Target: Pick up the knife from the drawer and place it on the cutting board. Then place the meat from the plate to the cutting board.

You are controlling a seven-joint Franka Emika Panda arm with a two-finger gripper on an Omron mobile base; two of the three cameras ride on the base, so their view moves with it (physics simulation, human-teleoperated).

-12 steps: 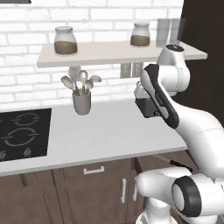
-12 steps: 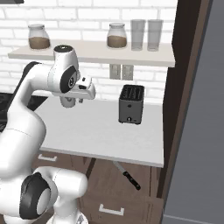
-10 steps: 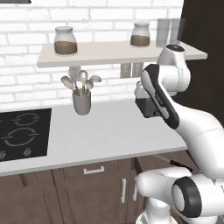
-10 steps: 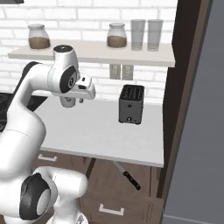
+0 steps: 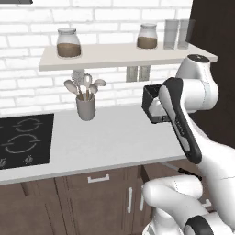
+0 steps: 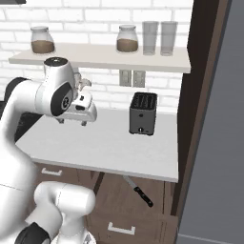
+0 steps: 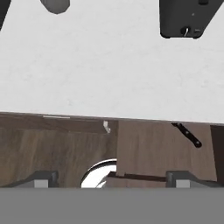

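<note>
Knife [image 6: 138,191] lay in open drawer [image 6: 143,200] at lower centre; claw [image 7: 111,178] hung above table [image 6: 109,143], jaws apart.

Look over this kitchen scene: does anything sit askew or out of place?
The knife lies slanted in the open drawer below the counter, black handle toward the front, blade partly under the counter edge. The toaster and the utensil holder stand upright; no spill or damage shows.
</note>
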